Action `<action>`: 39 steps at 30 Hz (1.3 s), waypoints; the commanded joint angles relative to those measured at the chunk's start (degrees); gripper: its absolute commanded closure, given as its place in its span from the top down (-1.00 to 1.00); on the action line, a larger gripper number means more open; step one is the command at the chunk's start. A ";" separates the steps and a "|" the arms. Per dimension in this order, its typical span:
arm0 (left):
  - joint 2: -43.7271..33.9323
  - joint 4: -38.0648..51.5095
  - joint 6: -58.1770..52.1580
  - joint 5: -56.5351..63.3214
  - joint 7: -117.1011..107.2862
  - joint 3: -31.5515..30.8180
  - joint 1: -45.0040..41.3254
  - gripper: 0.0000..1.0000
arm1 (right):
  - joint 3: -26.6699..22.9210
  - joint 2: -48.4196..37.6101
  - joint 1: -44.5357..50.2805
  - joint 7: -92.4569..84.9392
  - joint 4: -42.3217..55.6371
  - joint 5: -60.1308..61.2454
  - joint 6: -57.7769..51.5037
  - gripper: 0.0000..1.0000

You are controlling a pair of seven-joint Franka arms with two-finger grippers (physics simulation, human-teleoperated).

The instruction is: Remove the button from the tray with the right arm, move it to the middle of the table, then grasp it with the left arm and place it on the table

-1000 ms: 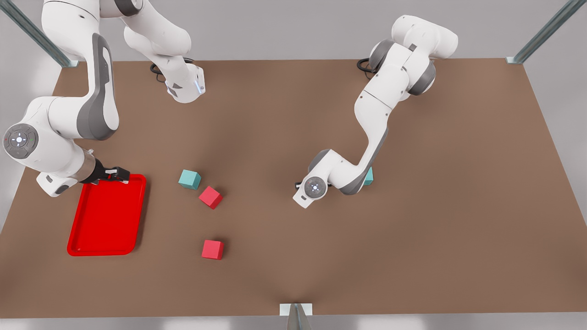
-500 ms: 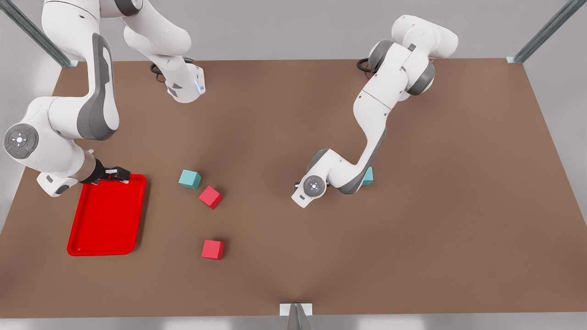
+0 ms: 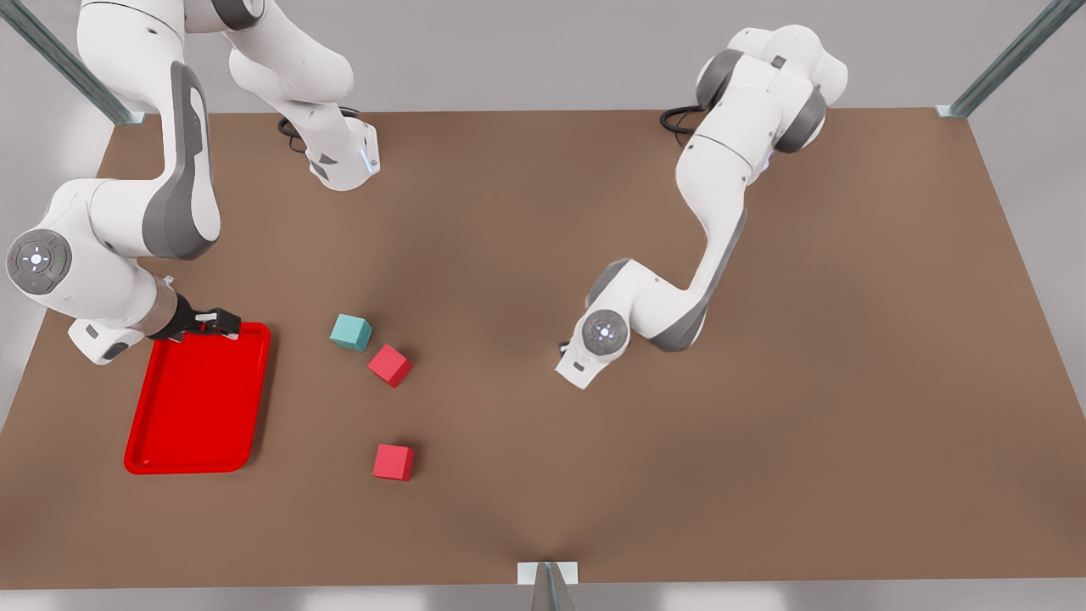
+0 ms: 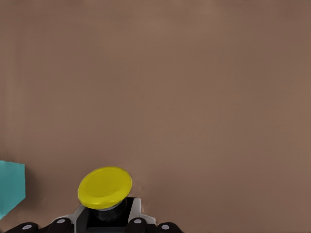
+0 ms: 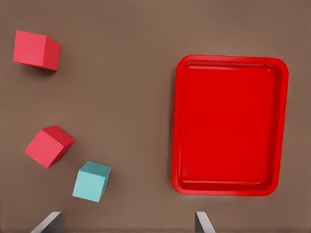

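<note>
The button (image 4: 104, 188), a yellow round cap on a dark body, sits between the fingers of my left gripper (image 4: 107, 222), which is shut on it above bare table (image 3: 764, 382). In the front view this arm's wrist (image 3: 604, 333) hangs right of the table's middle and covers the gripper and button. My right gripper (image 3: 219, 322) hovers over the far rim of the red tray (image 3: 197, 399). Its fingers (image 5: 52, 222) stand wide apart, open and holding nothing. In the right wrist view the tray (image 5: 228, 124) lies empty.
A teal cube (image 3: 350, 332) and a red cube (image 3: 389, 365) lie close together right of the tray, and another red cube (image 3: 393, 462) lies nearer the front edge. A teal cube (image 4: 10, 187) sits beside the left gripper.
The left arm's wrist has shifted toward the front view's right and now covers the teal cube that showed behind it. The right arm has stayed still over the tray's far rim.
</note>
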 commanded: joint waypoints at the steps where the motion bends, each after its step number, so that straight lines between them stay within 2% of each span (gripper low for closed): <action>1: -0.36 0.18 0.78 -0.25 -6.06 2.51 0.28 -0.07 | 0.03 -0.06 0.00 -0.12 0.03 0.04 -0.04 1.00; 6: -1.42 1.59 10.45 0.54 -23.20 6.20 0.02 -0.07 | -0.05 -0.06 0.00 -0.12 0.03 0.04 -0.04 1.00; 9: -1.77 0.71 18.89 7.30 -37.52 5.94 -1.04 -0.07 | -0.05 -0.06 0.00 -0.12 0.03 0.04 -0.04 1.00; 12: -1.07 0.36 19.95 10.38 -39.90 6.11 -1.65 -0.07 | 0.03 -0.06 0.00 -0.12 0.03 0.04 -0.04 1.00; 15: -0.28 0.18 22.41 26.37 -53.34 6.03 -2.97 -0.07 | -0.06 -0.06 0.00 -0.12 0.03 0.04 -0.04 1.00; 17: 0.78 0.27 25.22 29.98 -57.48 6.11 -3.32 -0.07 | -0.05 -0.06 0.00 -0.12 0.03 0.04 -0.04 1.00; 21: 5.87 0.44 38.14 35.51 -65.04 6.29 -2.97 -0.07 | -0.06 -0.06 0.00 -0.12 0.03 0.04 -0.13 1.00; 22: 7.01 0.36 41.99 37.27 -66.70 7.96 -3.32 -0.07 | -0.06 -0.06 0.00 -0.12 0.03 0.04 -0.13 1.00; 24: 7.55 -0.26 44.55 43.76 -66.97 8.05 -3.15 -0.07 | -0.05 -0.06 0.00 -0.12 0.03 -0.05 -0.13 1.00; 31: 10.01 -0.35 46.75 58.10 -72.77 8.22 -3.32 -0.07 | -0.05 -0.06 0.00 -0.12 0.03 0.04 -0.13 1.00; 39: 11.33 0.27 46.40 65.05 -74.18 9.19 -4.64 -0.07 | 0.03 -0.06 0.09 -0.12 -0.06 0.04 -0.22 1.00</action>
